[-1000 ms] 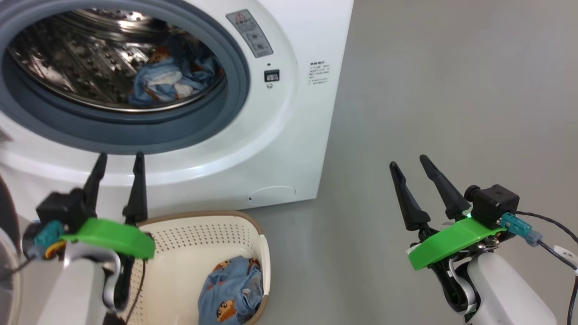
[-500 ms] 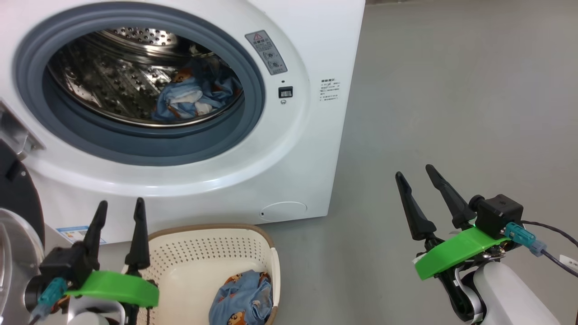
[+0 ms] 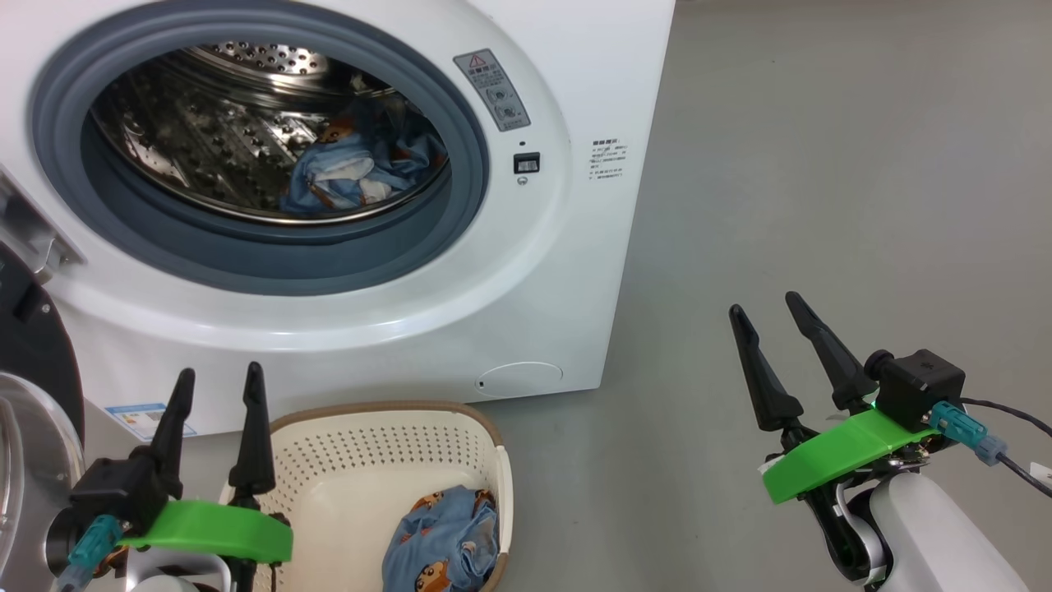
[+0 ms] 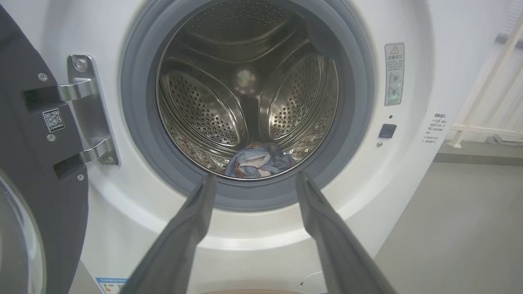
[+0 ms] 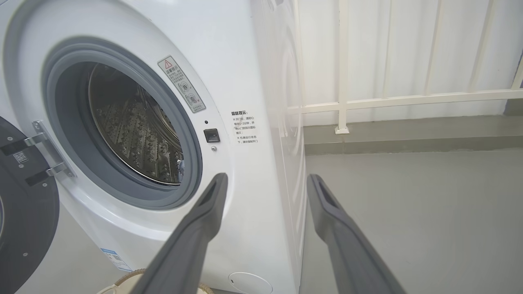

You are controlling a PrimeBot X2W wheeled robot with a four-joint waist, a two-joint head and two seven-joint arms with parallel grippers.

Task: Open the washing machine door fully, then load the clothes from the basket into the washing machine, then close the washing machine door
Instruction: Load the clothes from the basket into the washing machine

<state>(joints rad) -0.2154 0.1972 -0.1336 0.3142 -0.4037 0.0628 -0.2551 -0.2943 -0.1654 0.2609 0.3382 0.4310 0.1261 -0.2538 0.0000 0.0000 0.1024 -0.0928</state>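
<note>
Drum mouth (image 4: 247, 98): open and unblocked; door (image 4: 36, 171) swung aside at left, its hinge (image 4: 88, 110) on that edge. Drum interior: clothes (image 3: 353, 168) heaped low near the front, room above. Basket (image 3: 386, 407): just below the mouth, before the washing machine (image 3: 534, 312); top open, garment (image 3: 444, 551) in right corner. Floor (image 3: 822, 205) to the right: free.

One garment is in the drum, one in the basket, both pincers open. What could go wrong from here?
The bear-print blue garment lies bunched against the right wall of the cream perforated basket; the left pincer may snag its rim. The black-rimmed round door stands open close beside that pincer; a swing could knock it.
</note>
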